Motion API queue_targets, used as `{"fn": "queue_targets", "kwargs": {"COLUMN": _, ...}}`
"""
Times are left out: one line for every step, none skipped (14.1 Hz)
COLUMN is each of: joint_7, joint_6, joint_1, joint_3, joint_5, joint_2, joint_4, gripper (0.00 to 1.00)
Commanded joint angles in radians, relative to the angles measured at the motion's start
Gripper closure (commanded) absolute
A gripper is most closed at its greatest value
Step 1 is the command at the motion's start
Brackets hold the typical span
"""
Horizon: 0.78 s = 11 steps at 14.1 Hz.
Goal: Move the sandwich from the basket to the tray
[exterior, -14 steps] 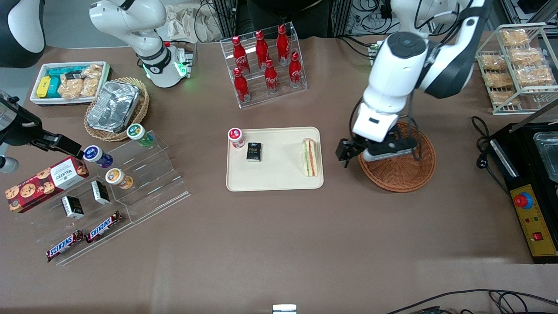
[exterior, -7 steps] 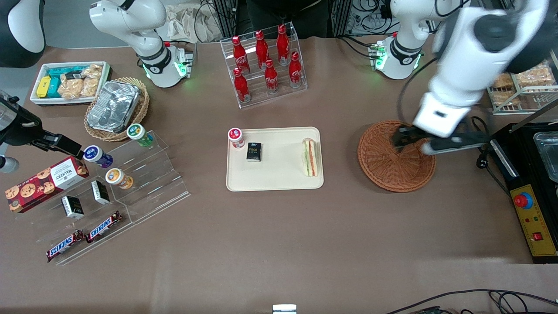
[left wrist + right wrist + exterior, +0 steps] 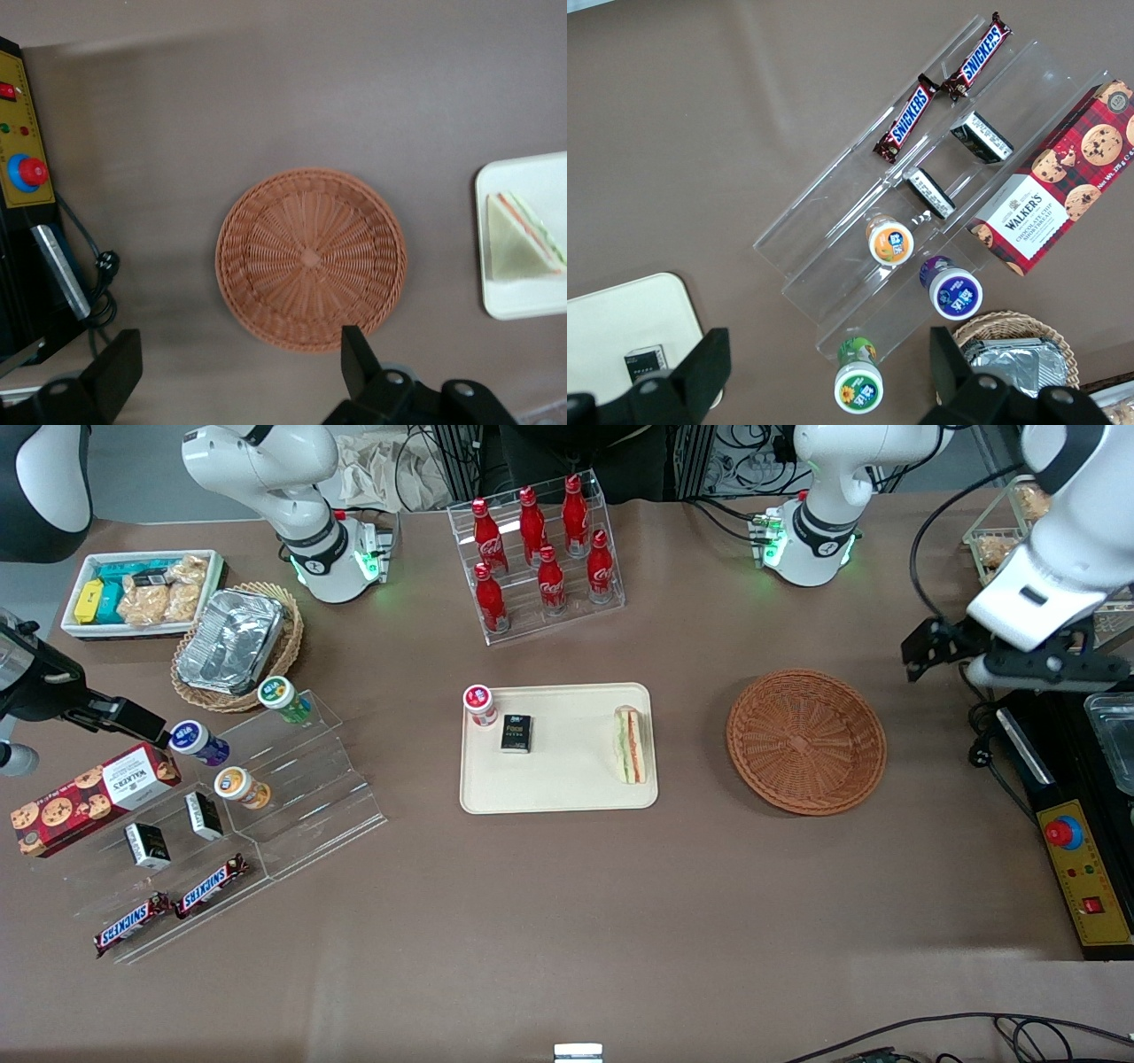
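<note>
Gripper: the left arm's gripper (image 3: 921, 657) hangs in the air toward the working arm's end of the table, above bare tabletop between the wicker basket (image 3: 805, 741) and the black control box (image 3: 1076, 850). Its two fingers (image 3: 359, 359) are spread wide apart with nothing between them; it is released.

Sandwich: the triangular sandwich (image 3: 631, 745) lies flat on the cream tray (image 3: 558, 797), at the tray's end nearest the gripper, with its red, orange and green filling edge showing. It is well apart from the gripper, with the basket in between. The left wrist view shows it (image 3: 523, 248) resting just inside the tray's rim (image 3: 523, 310).

Basket: the round reddish-brown woven basket sits between the gripper and the tray, near the gripper but not under it. In the left wrist view its woven bottom (image 3: 310, 258) shows in full.

Tray: also carries a small black box (image 3: 516, 733) and a red-capped cup (image 3: 479, 704), both at the end farther from the gripper than the sandwich.

Control box: black, with a yellow panel and a red button (image 3: 1062, 833), just beside the gripper and nearer to the front camera.

Cola rack: a clear tiered stand of red bottles (image 3: 540, 558), well apart from the gripper.
</note>
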Motion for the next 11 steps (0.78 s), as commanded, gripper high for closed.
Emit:
{"fn": "queue_targets", "kwargs": {"joint_7": 0.034, "joint_6": -0.048, "joint_1": -0.012, "joint_3": 0.006, "joint_5": -0.001, "joint_2": -0.040, "joint_4": -0.002, "gripper": 0.00}}
{"fn": "queue_targets", "kwargs": {"joint_7": 0.035, "joint_6": -0.062, "joint_1": -0.012, "joint_3": 0.006, "joint_5": 0.002, "joint_2": -0.060, "joint_4": -0.011, "gripper": 0.00}}
{"fn": "queue_targets", "kwargs": {"joint_7": 0.034, "joint_6": -0.071, "joint_1": -0.012, "joint_3": 0.006, "joint_5": 0.002, "joint_2": -0.065, "joint_4": -0.016, "gripper": 0.00}}
{"fn": "queue_targets", "kwargs": {"joint_7": 0.031, "joint_6": -0.073, "joint_1": -0.012, "joint_3": 0.006, "joint_5": 0.002, "joint_2": -0.068, "joint_4": -0.019, "gripper": 0.00}}
{"fn": "queue_targets", "kwargs": {"joint_7": 0.029, "joint_6": -0.065, "joint_1": -0.012, "joint_3": 0.006, "joint_5": 0.000, "joint_2": -0.068, "joint_4": -0.033, "gripper": 0.00}}
{"fn": "queue_targets", "kwargs": {"joint_7": 0.031, "joint_6": -0.046, "joint_1": -0.012, "joint_3": 0.006, "joint_5": -0.007, "joint_2": -0.065, "joint_4": -0.051, "gripper": 0.00}}
{"fn": "queue_targets", "kwargs": {"joint_7": 0.031, "joint_6": 0.002, "joint_1": -0.012, "joint_3": 0.006, "joint_5": -0.007, "joint_2": -0.056, "joint_4": -0.059, "gripper": 0.00}}
{"fn": "queue_targets", "kwargs": {"joint_7": 0.026, "joint_6": 0.034, "joint_1": -0.012, "joint_3": 0.004, "joint_5": -0.007, "joint_2": -0.021, "joint_4": -0.048, "gripper": 0.00}}
{"fn": "queue_targets", "kwargs": {"joint_7": 0.020, "joint_6": 0.040, "joint_1": -0.014, "joint_3": 0.004, "joint_5": -0.007, "joint_2": 0.013, "joint_4": -0.026, "gripper": 0.00}}
{"fn": "queue_targets", "kwargs": {"joint_7": 0.020, "joint_6": 0.040, "joint_1": -0.020, "joint_3": 0.004, "joint_5": -0.007, "joint_2": 0.045, "joint_4": 0.014, "gripper": 0.00}}
{"fn": "queue_targets", "kwargs": {"joint_7": 0.032, "joint_6": 0.030, "joint_1": -0.023, "joint_3": 0.004, "joint_5": -0.001, "joint_2": 0.073, "joint_4": 0.060, "gripper": 0.00}}
